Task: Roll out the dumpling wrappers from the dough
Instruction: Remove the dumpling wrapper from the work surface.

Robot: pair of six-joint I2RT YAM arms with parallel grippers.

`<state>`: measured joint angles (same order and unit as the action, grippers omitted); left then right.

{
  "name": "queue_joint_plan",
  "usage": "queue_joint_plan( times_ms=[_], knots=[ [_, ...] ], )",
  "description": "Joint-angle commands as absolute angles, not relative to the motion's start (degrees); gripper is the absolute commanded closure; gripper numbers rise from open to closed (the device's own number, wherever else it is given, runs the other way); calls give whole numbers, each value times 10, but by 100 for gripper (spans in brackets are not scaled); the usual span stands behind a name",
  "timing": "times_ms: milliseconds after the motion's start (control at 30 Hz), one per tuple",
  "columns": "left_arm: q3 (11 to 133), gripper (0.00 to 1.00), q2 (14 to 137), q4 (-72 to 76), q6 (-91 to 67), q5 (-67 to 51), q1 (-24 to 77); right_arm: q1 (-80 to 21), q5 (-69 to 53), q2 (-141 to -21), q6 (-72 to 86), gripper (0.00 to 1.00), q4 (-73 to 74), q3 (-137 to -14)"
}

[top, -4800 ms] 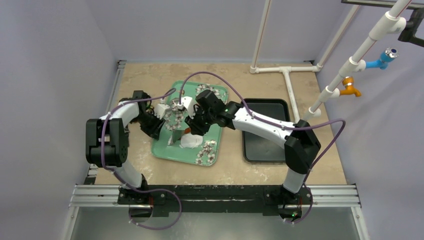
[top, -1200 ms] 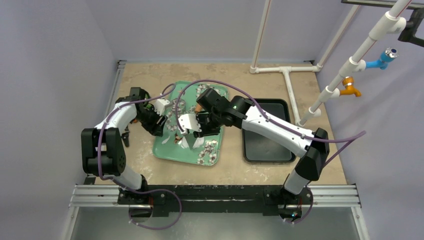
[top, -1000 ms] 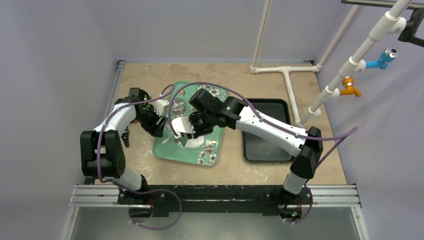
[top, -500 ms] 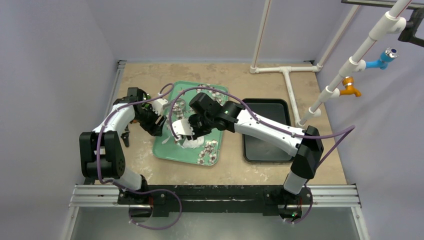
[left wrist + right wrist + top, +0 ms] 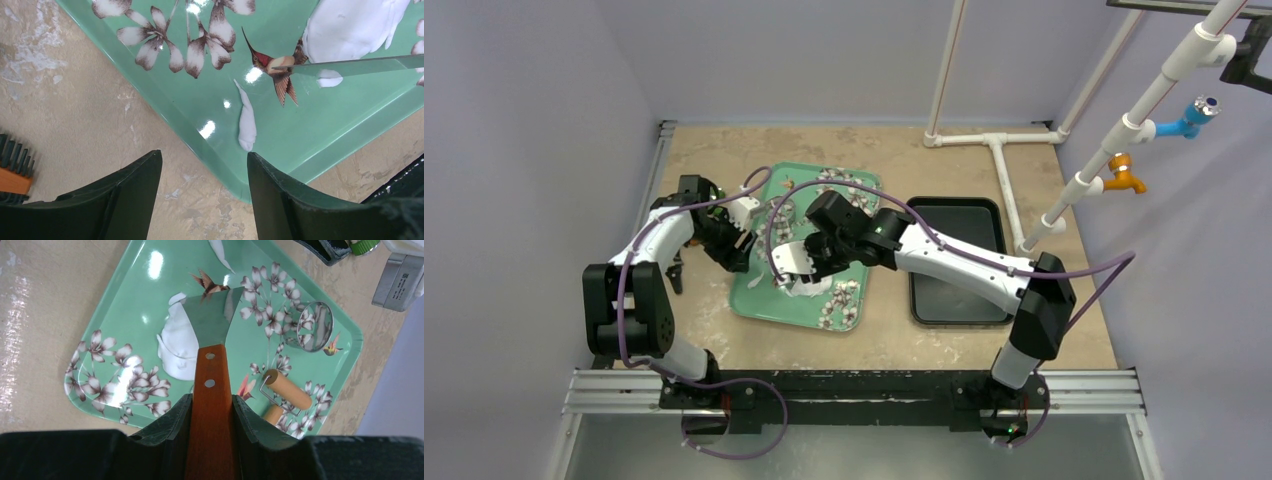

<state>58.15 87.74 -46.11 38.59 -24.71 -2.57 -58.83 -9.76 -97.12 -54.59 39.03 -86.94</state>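
Pinches the scraper [image 5: 210, 365] by its wooden handle between the right fingers [image 5: 167, 422], angling the steel blade over the edge of the dough [image 5: 177, 347], a flattened white lump on the green floral tray [image 5: 132, 305]. Hangs the left fingers [image 5: 135, 190] spread and empty above the tray's rim and bare bench [image 5: 75, 100], near a thin dough scrap [image 5: 247, 122]. Shows ring cutter [image 5: 313, 332] and rolling pin [image 5: 287, 390] lying further along the tray.

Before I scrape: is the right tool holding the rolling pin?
No, the right tool grips the scraper by its wooden handle; the rolling pin lies free on the green tray.
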Motion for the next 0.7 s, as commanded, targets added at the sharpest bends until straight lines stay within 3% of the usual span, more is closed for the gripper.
queue_joint_plan(
  times_ms=[0,500,667],
  knots=[
    [580,37,875,-458,394,-264,-30,-594,-106,-945,-534,100,383,-860],
    [581,36,876,-459,396,-267,-30,-623,-107,-896,-480,100,333,-792],
    [580,37,874,-461,396,-267,-30,-623,-96,-912,-422,100,360,-836]
  ],
)
